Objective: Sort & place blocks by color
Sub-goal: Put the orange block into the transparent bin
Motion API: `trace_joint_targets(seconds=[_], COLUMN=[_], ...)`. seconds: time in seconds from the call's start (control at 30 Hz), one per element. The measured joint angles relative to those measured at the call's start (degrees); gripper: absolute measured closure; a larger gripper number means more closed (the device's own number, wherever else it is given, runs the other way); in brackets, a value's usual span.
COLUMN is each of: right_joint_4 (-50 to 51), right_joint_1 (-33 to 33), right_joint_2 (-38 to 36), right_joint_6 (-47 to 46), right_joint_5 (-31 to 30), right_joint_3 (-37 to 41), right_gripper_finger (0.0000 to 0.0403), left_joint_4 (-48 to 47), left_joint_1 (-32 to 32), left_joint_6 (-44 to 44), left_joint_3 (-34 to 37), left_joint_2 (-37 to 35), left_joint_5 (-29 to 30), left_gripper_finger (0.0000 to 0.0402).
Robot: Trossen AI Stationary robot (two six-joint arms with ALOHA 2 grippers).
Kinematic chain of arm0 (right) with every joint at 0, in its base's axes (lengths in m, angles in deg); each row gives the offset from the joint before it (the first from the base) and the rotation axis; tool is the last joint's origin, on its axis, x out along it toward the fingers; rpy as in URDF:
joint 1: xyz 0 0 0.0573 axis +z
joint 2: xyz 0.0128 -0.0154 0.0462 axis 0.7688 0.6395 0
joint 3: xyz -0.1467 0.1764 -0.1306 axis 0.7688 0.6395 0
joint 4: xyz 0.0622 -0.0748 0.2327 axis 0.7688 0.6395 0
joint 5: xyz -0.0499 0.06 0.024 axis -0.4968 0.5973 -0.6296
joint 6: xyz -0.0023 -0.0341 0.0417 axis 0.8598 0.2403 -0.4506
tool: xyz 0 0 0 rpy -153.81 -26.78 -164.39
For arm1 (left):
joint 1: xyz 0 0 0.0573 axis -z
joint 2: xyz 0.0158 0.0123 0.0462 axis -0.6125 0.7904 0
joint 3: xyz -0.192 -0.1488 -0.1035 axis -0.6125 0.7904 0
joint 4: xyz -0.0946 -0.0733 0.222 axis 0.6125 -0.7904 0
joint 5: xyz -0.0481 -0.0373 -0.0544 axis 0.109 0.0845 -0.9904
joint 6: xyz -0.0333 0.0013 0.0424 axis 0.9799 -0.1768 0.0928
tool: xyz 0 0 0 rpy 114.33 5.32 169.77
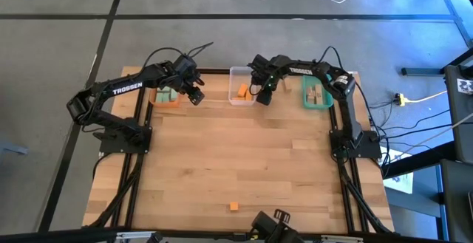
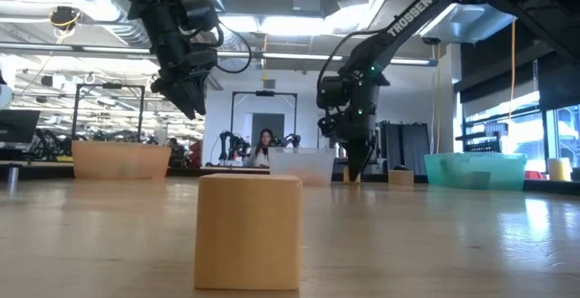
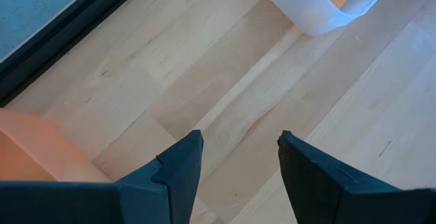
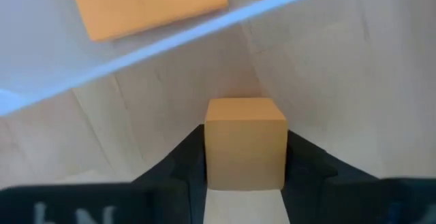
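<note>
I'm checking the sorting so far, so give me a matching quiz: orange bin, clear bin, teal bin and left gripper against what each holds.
1 orange bin
2 clear bin
3 teal bin
4 left gripper

A wood blocks
B nothing, fingers open
C orange blocks
D mint green blocks

Pairs: 1-D, 2-C, 3-A, 4-B

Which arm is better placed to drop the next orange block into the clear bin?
Right. The right gripper already clamps an orange block just beside the clear bin, which holds other orange blocks. The left gripper is open, empty, near the orange bin.
</note>
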Motion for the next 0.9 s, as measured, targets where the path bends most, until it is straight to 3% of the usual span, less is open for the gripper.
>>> trace_joint_targets(seconds=[0.47, 0.63, 0.9], right_joint_4=[7.9, 5.3, 5.3], right_joint_1=[1.7, 3.8, 5.3], right_joint_2=[-0.6, -0.4, 2.5], right_joint_6=[0.0, 0.2, 0.0], right_joint_5=[-1.3, 1.7, 1.7], right_joint_3=[-15.2, -15.7, -15.7], right_gripper_finger=[0.0273, 0.0273, 0.0273], left_joint_4=[0.0, 0.0, 0.0], left_joint_1=[0.0, 0.0, 0.0], left_joint_6=[0.0, -0.4, -0.5], left_joint_3=[0.0, 0.0, 0.0], left_joint_2=[0.0, 0.0, 0.0], left_joint_5=[0.0, 0.0, 0.0], left_gripper_finger=[0.0219, 0.0219, 0.0219])
